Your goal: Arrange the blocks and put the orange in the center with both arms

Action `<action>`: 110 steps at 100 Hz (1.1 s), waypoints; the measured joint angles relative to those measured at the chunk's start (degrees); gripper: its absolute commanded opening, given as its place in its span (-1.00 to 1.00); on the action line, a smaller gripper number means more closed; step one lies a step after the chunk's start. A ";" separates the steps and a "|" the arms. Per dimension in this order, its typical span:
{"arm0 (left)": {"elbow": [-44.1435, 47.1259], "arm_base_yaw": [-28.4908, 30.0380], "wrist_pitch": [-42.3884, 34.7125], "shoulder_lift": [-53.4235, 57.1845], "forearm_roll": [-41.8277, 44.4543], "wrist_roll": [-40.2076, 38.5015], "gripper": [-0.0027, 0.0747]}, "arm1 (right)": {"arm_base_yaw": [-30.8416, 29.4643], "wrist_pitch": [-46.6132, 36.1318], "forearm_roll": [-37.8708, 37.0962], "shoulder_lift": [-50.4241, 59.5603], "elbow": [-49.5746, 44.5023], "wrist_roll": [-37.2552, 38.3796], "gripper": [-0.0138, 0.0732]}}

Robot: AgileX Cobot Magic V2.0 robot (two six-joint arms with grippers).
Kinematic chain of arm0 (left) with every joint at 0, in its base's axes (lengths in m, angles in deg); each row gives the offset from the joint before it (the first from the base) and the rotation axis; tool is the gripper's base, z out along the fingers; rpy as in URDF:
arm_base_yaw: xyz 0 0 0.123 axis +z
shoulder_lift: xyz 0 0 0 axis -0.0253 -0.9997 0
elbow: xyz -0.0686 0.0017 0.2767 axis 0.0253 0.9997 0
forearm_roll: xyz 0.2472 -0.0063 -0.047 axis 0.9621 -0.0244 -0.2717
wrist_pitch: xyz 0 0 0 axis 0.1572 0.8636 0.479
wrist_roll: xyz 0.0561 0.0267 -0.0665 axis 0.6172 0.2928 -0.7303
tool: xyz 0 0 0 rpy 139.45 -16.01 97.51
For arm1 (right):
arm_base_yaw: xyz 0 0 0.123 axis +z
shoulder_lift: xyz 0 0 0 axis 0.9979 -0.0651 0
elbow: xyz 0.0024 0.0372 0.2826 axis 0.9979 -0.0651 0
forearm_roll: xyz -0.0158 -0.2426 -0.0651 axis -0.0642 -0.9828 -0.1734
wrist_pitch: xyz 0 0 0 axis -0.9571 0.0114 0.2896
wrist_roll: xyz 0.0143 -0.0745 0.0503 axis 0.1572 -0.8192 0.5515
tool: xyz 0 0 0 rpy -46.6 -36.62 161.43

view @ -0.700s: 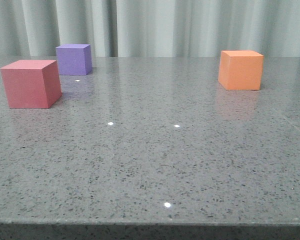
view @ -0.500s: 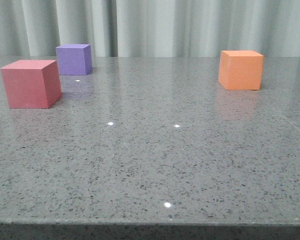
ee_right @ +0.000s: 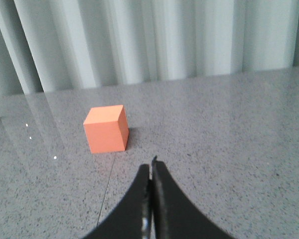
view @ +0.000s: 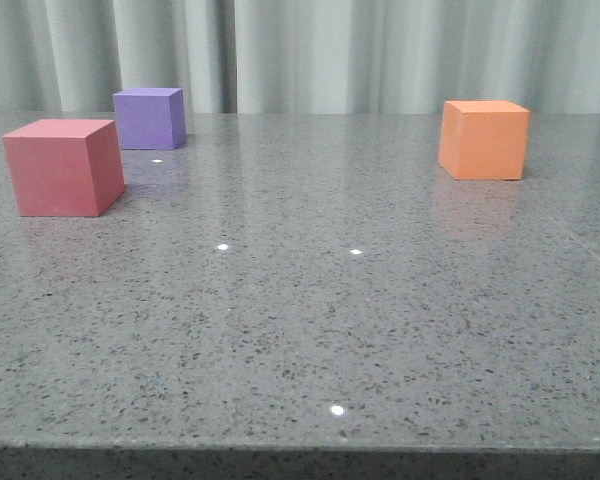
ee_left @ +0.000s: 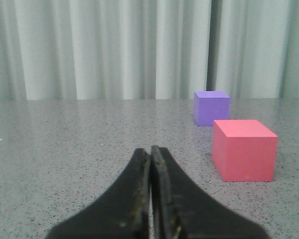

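The left gripper [ee_left: 150,154] is pressed closed on nothing, the red-pink cube [ee_left: 244,150] ahead of it to one side and the purple cube [ee_left: 211,107] just beyond. The right gripper [ee_right: 152,167], seemingly fully closed and empty, points past the orange cube [ee_right: 106,129] on the grey table [view: 310,320].

three plain matte cubes of similar size sit flat and upright on the speckled grey table [view: 310,330], none touching another. the red-pink cube [view: 62,167] is on the left and nearer the front, with the purple cube [view: 149,118] just behind it and slightly to its right, close but apart. the orange cube [view: 483,139] sits alone far to the right, well apart from the other two, with the middle of the row between them unfilled.
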 measured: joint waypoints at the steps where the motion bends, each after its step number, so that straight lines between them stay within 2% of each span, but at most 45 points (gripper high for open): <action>1: 0.00 0.00 0.00 0.00 0.00 0.00 -0.98 | 0.00 1.07 0.00 -0.97 0.60 0.00 -0.84; 22: 0.00 0.00 0.00 0.00 0.00 0.00 -0.98 | 0.00 13.29 0.00 -16.66 16.99 0.00 -0.84; 37: 0.00 0.00 0.00 0.00 0.00 0.00 -0.98 | 0.00 15.45 0.15 -25.91 23.84 0.00 -0.84; 52: 0.00 0.00 0.00 0.00 0.00 0.00 -0.98 | 0.00 15.46 0.38 -32.14 24.91 0.00 -0.79; 60: 0.00 0.00 0.00 0.00 0.00 0.00 -0.98 | 0.00 15.46 0.49 -34.33 24.91 0.00 -0.61; 65: 0.00 0.00 0.00 0.00 0.00 0.00 -0.98 | 0.00 15.54 0.49 -35.46 24.91 0.00 -0.42; 72: 0.00 0.00 0.00 0.00 0.00 0.00 -0.98 | 0.00 15.68 0.49 -36.61 24.91 0.00 -0.06; 80: 0.00 0.00 0.00 0.00 0.00 0.00 -0.98 | 0.00 16.31 0.49 -37.37 24.91 0.00 0.50; 81: 0.00 0.00 0.00 0.00 0.00 0.00 -0.98 | 0.00 16.40 0.49 -37.47 24.91 0.00 0.50; 87: 0.00 0.00 0.00 0.00 0.00 0.00 -0.98 | 0.00 16.91 0.49 -37.61 24.91 0.00 0.87; 95: 0.00 0.00 0.00 0.00 0.00 0.00 -0.98 | 0.00 17.00 0.49 -37.61 24.91 0.00 0.80; 110: 0.00 0.00 0.00 0.00 0.00 0.00 -0.98 | 0.00 16.44 1.79 -37.61 24.91 0.00 0.80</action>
